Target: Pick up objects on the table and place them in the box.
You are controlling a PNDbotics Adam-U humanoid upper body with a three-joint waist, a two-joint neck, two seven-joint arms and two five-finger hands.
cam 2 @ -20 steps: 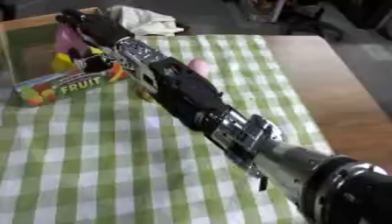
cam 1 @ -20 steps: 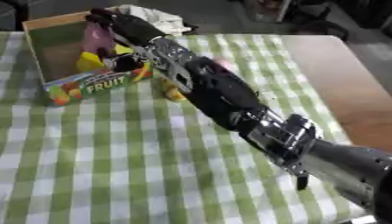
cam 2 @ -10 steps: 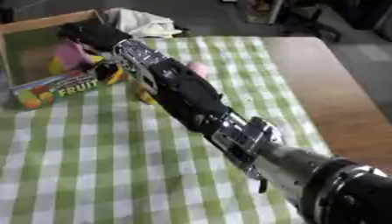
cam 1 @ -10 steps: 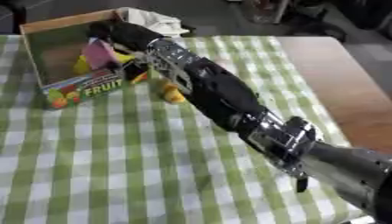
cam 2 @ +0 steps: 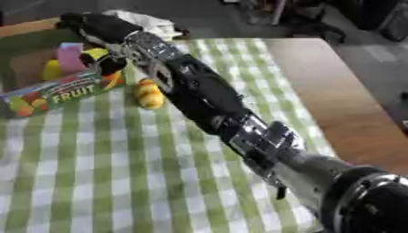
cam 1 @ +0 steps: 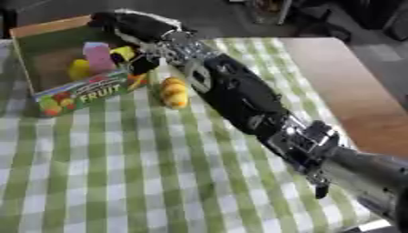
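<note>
Right arm (cam 1: 239,98) runs diagonally from 5 o'clock up to 11 o'clock across the counter (cam 1: 119,173), which has a green-and-white checked cloth. Right hand (cam 1: 131,25) is over the far right part of the box (cam 1: 76,93), dark fingers reaching in over the back rim. Can't tell whether the fingers are apart or curled: they blur into the dark background.

Box sits at 10–11 o'clock, open top, front wall printed "FRUIT" with fruit pictures. Front wall's long axis runs from 8 o'clock up toward 2 o'clock.

Inside the box:
- pink block (cam 1: 99,55), upright, long axis roughly 12–6, just below the hand. Can't tell if it touches the fingers.
- yellow rounded item (cam 1: 79,69) to the pink block's 8 o'clock, against it.
- small yellow piece (cam 1: 124,53) to the pink block's 3 o'clock, near the wrist.

Outside the box: yellow-orange fruit-like item (cam 1: 174,92) lies on the cloth just beside the box's right front corner, at its 4 o'clock. Long axis about 12–6, slightly tilted, top end toward the arm. It lies close beside the forearm; contact unclear.

White crumpled cloth (cam 2: 147,20) at 12 o'clock behind the arm, past the box. Bare wooden counter surface (cam 1: 350,91) shows at 2–3 o'clock.

Left hand doesn't show in either view.
</note>
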